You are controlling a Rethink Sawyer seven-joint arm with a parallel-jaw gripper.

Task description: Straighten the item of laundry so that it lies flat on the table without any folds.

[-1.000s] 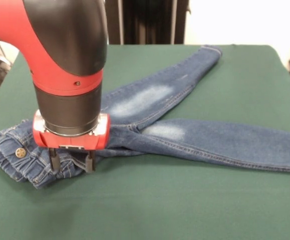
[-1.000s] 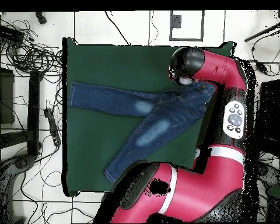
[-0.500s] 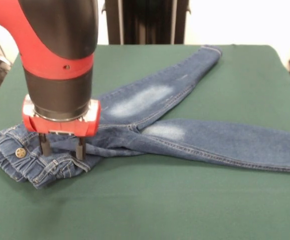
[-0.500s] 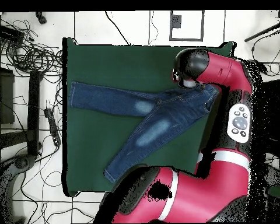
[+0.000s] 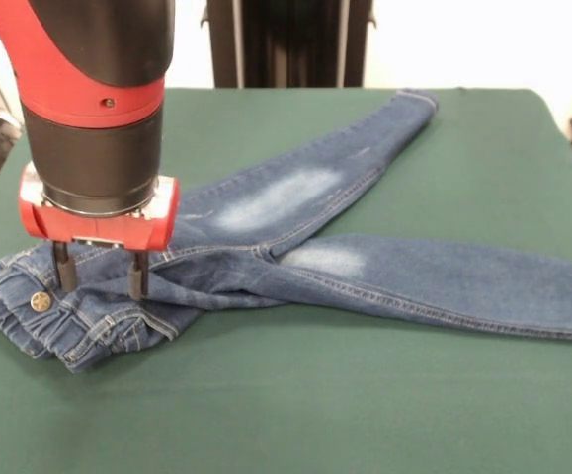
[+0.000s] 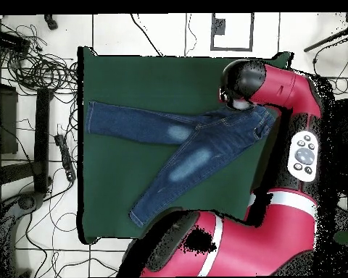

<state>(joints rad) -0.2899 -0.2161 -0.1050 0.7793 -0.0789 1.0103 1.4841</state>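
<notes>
One table point(image 5: 384, 415), covered in dark green cloth, fills your front view, and one red and black arm point(image 5: 78, 59) comes down over its left side. One pair of jeans point(image 5: 295, 237) lies across the middle of the table: the waistband sits bunched near the left edge, one leg runs toward the far right corner and the other reaches the right edge, the two parting at the crotch. One gripper point(image 5: 99, 275) stands over the waist end, its two fingers point(image 5: 139, 276) parted with nothing between them, tips at or just above the denim beside the brass button point(image 5: 40, 301); you cannot tell from here whether they touch.

You appear to be at the waistband, which is rumpled and folded over on itself, while both legs look fairly flat. Your next move likely calls for closing on an edge of the waistband and drawing it outward toward the left edge, lifting little so the legs do not drag into new creases.
</notes>
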